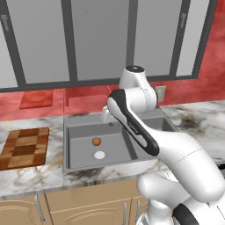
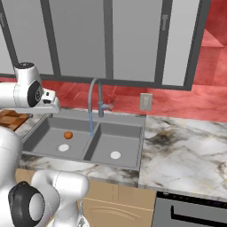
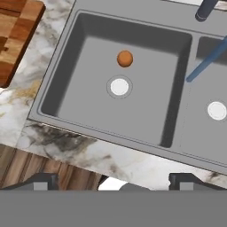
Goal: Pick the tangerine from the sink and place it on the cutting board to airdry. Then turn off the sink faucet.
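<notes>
Now we lower the gripper [image 3: 113,184], fingers spread wide and empty, straight over the tangerine [image 3: 125,58] beside the left basin's drain [image 3: 119,87].

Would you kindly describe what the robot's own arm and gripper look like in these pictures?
The arm is glossy white with rounded, bulbous links, dark grey to black bands and caps at its joints, and a black stripe along one link. The gripper ends in two small dark, blocky finger tips. No cables or readable markings are visible.
</notes>
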Available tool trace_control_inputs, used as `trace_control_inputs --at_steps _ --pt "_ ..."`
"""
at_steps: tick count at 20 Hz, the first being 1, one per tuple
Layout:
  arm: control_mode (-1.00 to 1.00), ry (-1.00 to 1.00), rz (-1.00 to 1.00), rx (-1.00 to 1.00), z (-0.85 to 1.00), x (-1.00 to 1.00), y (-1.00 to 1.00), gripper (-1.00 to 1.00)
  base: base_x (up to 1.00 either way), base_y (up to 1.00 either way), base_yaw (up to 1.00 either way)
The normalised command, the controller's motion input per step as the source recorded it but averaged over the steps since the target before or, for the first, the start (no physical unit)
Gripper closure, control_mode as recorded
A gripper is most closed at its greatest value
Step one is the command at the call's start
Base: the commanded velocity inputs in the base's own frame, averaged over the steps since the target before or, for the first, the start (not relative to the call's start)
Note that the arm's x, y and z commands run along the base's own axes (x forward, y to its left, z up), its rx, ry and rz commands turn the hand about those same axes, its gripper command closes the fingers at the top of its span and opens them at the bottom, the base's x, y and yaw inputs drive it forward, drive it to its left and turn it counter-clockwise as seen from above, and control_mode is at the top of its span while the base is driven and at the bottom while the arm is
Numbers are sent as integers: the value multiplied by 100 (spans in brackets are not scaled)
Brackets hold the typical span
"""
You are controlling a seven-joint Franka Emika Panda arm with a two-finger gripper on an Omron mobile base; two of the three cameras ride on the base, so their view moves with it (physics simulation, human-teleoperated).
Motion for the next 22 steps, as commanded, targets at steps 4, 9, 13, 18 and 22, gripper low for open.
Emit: trace_control_inputs --at_steps 4,9,13,18,22 --pt "-100 0 -5 0 -4 18 15 -100 0 0 0" --pt "-100 4 -10 0 -10 24 3 -100 0 0 0" --pt "-100 11 -12 0 -17 37 0 -100 0 0 0" --pt "-100 8 -11 0 -29 26 0 -100 0 0 0" --pt "-100 0 -3 0 -36 19 1 -100 0 0 0"
